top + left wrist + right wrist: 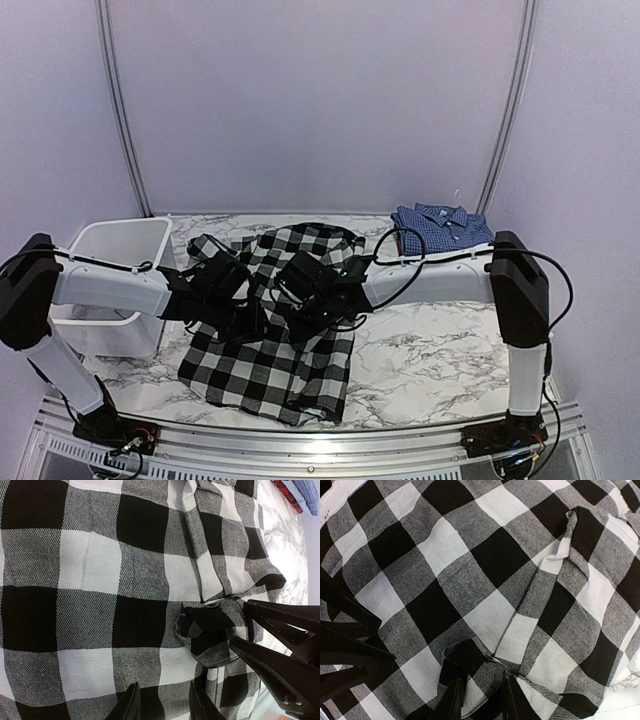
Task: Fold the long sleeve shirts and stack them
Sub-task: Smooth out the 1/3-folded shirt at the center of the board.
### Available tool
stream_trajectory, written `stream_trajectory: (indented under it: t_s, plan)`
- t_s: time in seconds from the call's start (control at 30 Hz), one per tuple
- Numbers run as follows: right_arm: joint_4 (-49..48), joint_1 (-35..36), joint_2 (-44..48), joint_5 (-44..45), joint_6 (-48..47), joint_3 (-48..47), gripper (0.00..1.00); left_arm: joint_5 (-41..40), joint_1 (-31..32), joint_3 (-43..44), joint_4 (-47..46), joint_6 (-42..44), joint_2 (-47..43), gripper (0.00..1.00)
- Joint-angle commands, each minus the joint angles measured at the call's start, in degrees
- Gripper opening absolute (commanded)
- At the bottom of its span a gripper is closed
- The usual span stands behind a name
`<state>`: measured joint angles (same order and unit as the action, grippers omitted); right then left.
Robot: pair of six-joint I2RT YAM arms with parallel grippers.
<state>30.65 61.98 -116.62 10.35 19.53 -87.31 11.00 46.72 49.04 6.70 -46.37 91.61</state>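
Observation:
The black-and-white check shirt [270,345] lies spread and rumpled across the middle of the table, and it fills both wrist views [90,580] [485,555]. My right gripper [482,697] is partly open around a raised, bunched fold of this shirt. In the left wrist view the right gripper [238,624] stands partly open around that same bunch. My left gripper [165,705] stands partly open just beside it, with flat cloth lying between its fingers. In the top view the left gripper [258,310] and the right gripper [290,300] meet over the shirt's middle. The blue checked shirt [440,225] lies folded at the back right.
A white plastic bin [110,245] stands at the left of the marble table [440,350], under my left arm. Bare marble shows to the right of the check shirt. Curtain walls close the back and sides.

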Motion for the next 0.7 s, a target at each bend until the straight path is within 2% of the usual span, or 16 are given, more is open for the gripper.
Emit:
stream_trajectory:
  t_s: [0.0, 0.07, 0.2, 0.37, 0.57, 0.67]
  plan:
    - [-0.2, 0.2, -0.6, -0.6, 1.9, -0.9, 0.20, 2.0, -0.2, 0.0, -2.1, -0.5, 1.8, 0.35]
    - [-0.5, 0.2, -0.5, -0.9, 2.2, -0.5, 0.16, 2.4, -0.1, 0.3, -2.5, -0.4, 2.3, 0.35]
    - [0.5, 0.2, -0.5, -0.9, 1.2, -1.1, 0.29, 2.8, 0.1, 0.6, -3.0, -0.4, 3.4, 0.35]
    - [1.9, 0.3, -1.0, 0.6, 0.4, -2.1, 0.32, 3.0, 0.1, 0.6, -3.3, -0.5, 3.6, 0.35]
    - [3.5, 0.3, -2.2, 2.1, 0.6, -2.4, 0.27, 3.5, 0.1, 0.9, -3.8, -0.8, 4.1, 0.35]
    - [3.3, 0.3, -2.0, 2.2, 1.4, -1.7, 0.19, 3.9, 0.2, 1.5, -4.2, -0.8, 4.7, 0.35]
